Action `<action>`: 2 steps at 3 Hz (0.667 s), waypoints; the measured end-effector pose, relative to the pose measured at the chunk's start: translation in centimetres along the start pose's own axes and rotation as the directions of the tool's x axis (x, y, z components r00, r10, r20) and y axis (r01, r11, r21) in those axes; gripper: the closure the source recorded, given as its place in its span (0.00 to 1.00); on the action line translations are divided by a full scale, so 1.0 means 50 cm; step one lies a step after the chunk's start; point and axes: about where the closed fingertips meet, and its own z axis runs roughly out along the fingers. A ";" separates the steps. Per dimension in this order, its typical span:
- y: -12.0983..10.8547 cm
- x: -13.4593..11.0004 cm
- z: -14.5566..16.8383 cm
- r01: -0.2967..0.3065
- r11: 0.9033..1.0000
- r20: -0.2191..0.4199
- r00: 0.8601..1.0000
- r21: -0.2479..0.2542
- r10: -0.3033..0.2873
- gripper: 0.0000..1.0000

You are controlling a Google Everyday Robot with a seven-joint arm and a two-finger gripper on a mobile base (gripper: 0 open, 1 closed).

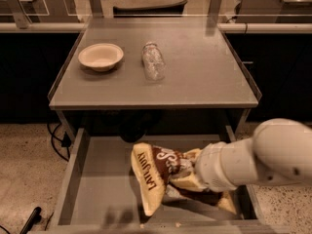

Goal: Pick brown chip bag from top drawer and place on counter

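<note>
The brown chip bag [155,173], dark brown with cream edges and "Late July" lettering, hangs tilted just above the floor of the open top drawer [100,179] and casts a shadow beneath it. My gripper [187,172] comes in from the right at the end of the white arm [263,160] and is shut on the bag's right half. Its fingers are mostly buried in the crinkled foil. The grey counter [204,77] lies above the drawer.
A cream bowl [100,56] sits on the counter's left part. A clear plastic bottle [153,61] lies on its side near the middle. A black object [30,220] lies on the speckled floor at the lower left. A rail crosses behind the counter.
</note>
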 end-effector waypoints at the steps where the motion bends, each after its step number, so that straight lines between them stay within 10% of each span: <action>1: -0.028 -0.004 -0.176 0.006 0.997 -0.020 1.000 0.079 -0.005 1.00; 2: -0.113 -0.040 -0.301 0.009 0.991 -0.027 1.000 0.133 -0.006 1.00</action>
